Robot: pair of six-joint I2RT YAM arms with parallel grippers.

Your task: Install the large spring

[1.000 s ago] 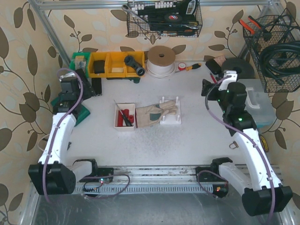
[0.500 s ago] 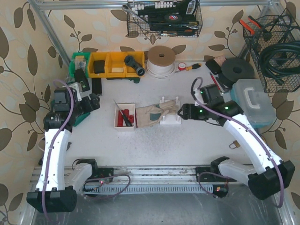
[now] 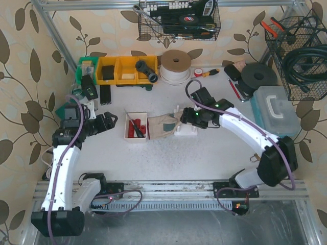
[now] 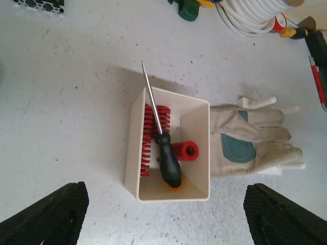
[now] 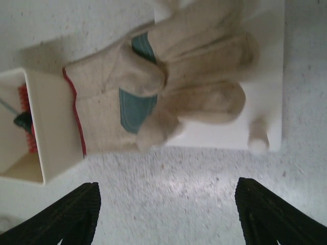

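Observation:
A cream tray (image 4: 198, 137) (image 3: 136, 138) holds red springs (image 4: 148, 143), a short fat red spring (image 4: 185, 151) and a black-handled screwdriver (image 4: 166, 153). A work glove (image 3: 164, 124) (image 5: 168, 97) lies on the white peg fixture (image 3: 186, 130) (image 5: 265, 102) right of the tray. My left gripper (image 3: 110, 121) (image 4: 166, 214) is open and empty, just left of the tray. My right gripper (image 3: 187, 117) (image 5: 166, 214) is open and empty, over the glove and fixture.
Yellow and green bins (image 3: 120, 70), a roll of white hose (image 3: 176, 66), a tape roll (image 3: 198, 73) and a black disc (image 3: 258, 76) line the back. A grey case (image 3: 276, 109) stands at the right. Wire baskets (image 3: 179, 20) hang on the wall.
My right arm has swung left from the right side to over the glove and fixture. My left gripper has come down and right toward the tray.

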